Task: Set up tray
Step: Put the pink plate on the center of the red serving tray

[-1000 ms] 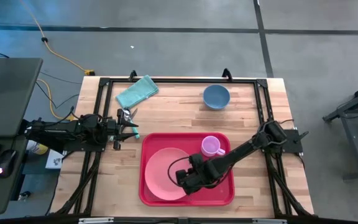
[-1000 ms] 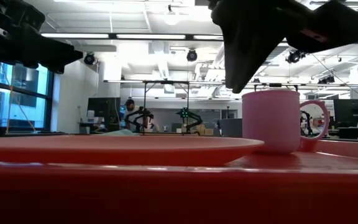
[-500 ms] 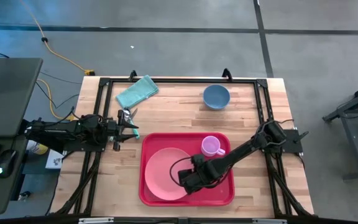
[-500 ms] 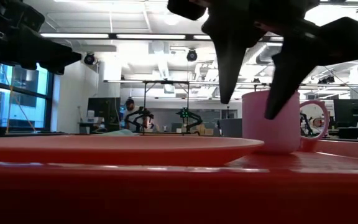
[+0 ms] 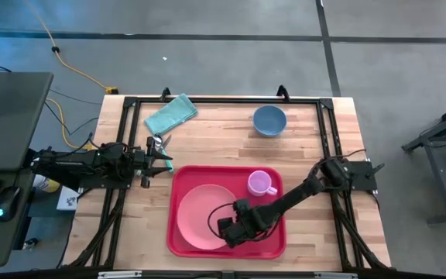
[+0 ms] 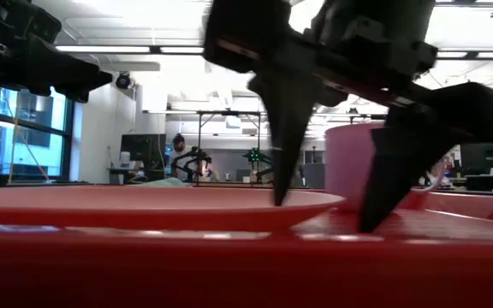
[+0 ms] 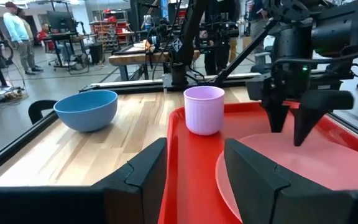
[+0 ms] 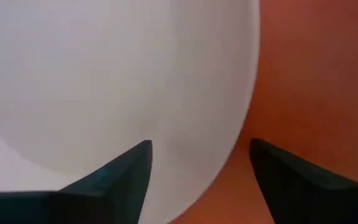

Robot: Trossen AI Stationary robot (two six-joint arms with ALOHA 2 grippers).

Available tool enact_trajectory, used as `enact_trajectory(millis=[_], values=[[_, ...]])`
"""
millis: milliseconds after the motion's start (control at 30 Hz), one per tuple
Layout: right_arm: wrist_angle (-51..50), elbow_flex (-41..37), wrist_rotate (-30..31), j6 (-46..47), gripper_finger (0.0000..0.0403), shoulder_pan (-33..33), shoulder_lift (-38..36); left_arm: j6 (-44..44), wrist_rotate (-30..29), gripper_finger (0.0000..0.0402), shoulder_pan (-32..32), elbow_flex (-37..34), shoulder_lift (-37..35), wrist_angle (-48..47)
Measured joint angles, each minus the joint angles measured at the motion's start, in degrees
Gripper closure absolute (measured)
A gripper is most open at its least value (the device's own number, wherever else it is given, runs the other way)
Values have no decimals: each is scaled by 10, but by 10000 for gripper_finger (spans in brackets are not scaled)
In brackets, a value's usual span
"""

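Observation:
The red tray [image 5: 173,203] lies at the near middle of the table. On it rest a round pink plate [image 5: 198,213] and, at its far right, a pink mug [image 5: 259,184]. My right gripper [image 5: 224,229] stands open over the plate's right rim, fingers pointing down. In the right wrist view the plate's edge [image 8: 244,93] runs between the two fingers. My left gripper [image 5: 163,157] waits open just off the tray's far left corner, level above the table, touching nothing. My right gripper comes from above with its fingers spread across the plate's right rim. In the low view one fingertip [image 6: 278,202] reaches the plate's rim and the other [image 6: 369,229] reaches the tray's floor beside the plate. Nothing is pinched; plate and tray lie flat.
A blue bowl [image 5: 269,120] stands at the far right of the table and a teal cloth [image 5: 170,115] lies at the far left. A black rail frame [image 5: 223,101] borders the tabletop. Bare wood shows between the tray and the bowl.
My right gripper has opened from shut, come down, and moved a little toward the table's left and near edges over the plate's rim. The tray, with plate and mug on it, has slid slightly toward the table's left edge.

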Motion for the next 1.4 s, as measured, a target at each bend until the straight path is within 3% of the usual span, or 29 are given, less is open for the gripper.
enact_trajectory(millis=[133, 400, 467, 1167, 1400], values=[[-3, 0, 3, -7, 205, -1, -1, 0, 0, 208, 0, 0, 0, 0], [-4, -2, 7, -22, 368, -1, -1, 0, 0, 208, 0, 0, 0, 0], [-4, -2, 6, -25, 391, -1, -2, 0, 0, 208, 0, 0, 0, 0], [-113, -5, 37, -37, 403, -18, -74, 0, 0, 208, 0, 0, 0, 0], [-153, -4, 20, -32, 402, -16, -82, 0, 0, 208, 0, 0, 0, 1]])
